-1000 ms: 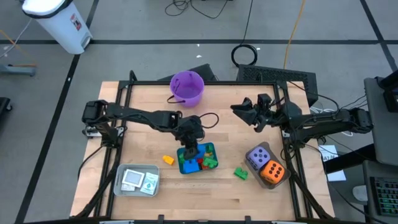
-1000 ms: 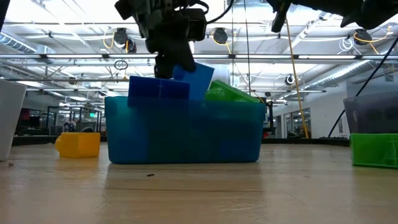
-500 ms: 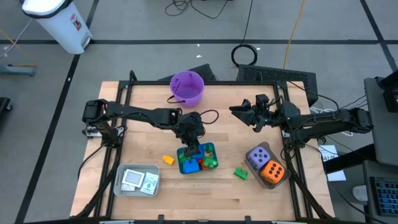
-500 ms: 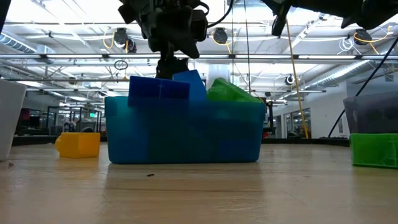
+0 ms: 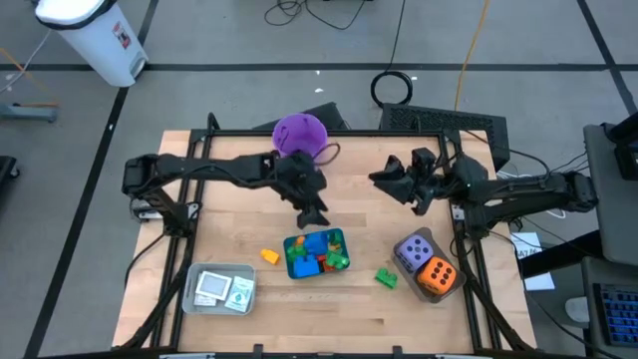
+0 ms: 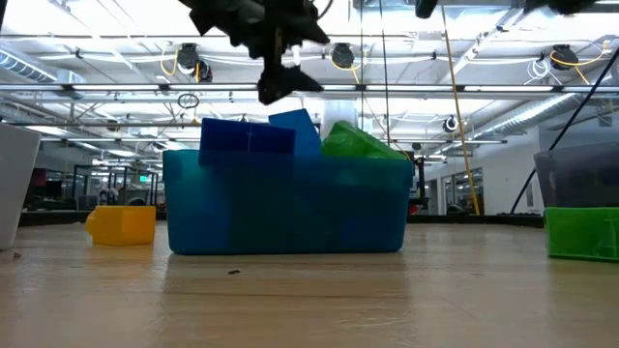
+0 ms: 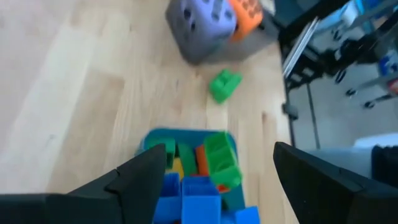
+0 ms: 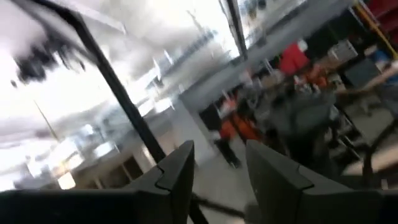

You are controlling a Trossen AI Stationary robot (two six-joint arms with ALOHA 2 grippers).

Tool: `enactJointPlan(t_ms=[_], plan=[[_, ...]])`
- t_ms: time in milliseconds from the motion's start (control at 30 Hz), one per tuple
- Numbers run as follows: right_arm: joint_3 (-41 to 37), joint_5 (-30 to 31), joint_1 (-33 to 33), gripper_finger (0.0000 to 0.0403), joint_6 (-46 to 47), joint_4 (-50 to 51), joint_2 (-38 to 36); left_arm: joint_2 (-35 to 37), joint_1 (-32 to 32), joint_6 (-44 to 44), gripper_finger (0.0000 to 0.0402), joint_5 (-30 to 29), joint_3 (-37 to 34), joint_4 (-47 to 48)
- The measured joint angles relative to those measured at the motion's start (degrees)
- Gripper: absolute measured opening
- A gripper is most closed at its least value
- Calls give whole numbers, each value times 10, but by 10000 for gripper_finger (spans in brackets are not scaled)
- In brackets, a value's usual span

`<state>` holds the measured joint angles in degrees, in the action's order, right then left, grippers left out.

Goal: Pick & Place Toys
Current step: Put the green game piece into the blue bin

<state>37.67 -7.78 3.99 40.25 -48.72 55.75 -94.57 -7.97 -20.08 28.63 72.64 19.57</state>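
Above the teal tray (image 5: pixel 317 253), the left gripper (image 5: pixel 313 212) is hanging with its 2 fingers spread wide and nothing between them, where a second ago it was reaching down among the bricks inside the tray. A blue brick (image 7: pixel 198 188) is lying directly below it, between its fingertips in the left wrist view, at the near end of the tray, stacked with green, red and yellow pieces. By my reading that brick has just been dropped off, so 1 more toy is now put away and the arm is free to go for another. Loose toys are waiting around it: a yellow brick (image 5: pixel 269 256) on the table just outside the tray to one side of the gripper, a green brick (image 5: pixel 386 278) beyond the tray on the other side, and the purple die (image 5: pixel 414 250) touching the orange die (image 5: pixel 437 275) farther out past that. Well away across the table, the right gripper (image 5: pixel 394 180) is starting to move in the air, its fingers a little apart and holding nothing.
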Motion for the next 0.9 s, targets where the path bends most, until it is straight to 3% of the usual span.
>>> enactJointPlan(t_ms=[100, 233, 367, 467, 667, 900], plan=[[64, -9, -24, 131, -47, 139, 2, 22, -14, 2, 297, 0, 0, -10], [169, -17, -75, 122, -93, 418, 21, 50, -29, 7, 295, -1, 0, -9], [250, -17, -152, 116, -129, 684, 61, 73, -38, 6, 295, -4, 0, -5], [278, -17, -220, 110, -139, 819, 98, 84, -40, 7, 290, -7, 0, -4], [272, -17, -327, 93, -112, 889, 176, 84, -40, 21, 281, -13, 0, -1], [263, -15, -348, 94, -102, 868, 255, 84, -40, 39, 285, -31, 0, -1]])
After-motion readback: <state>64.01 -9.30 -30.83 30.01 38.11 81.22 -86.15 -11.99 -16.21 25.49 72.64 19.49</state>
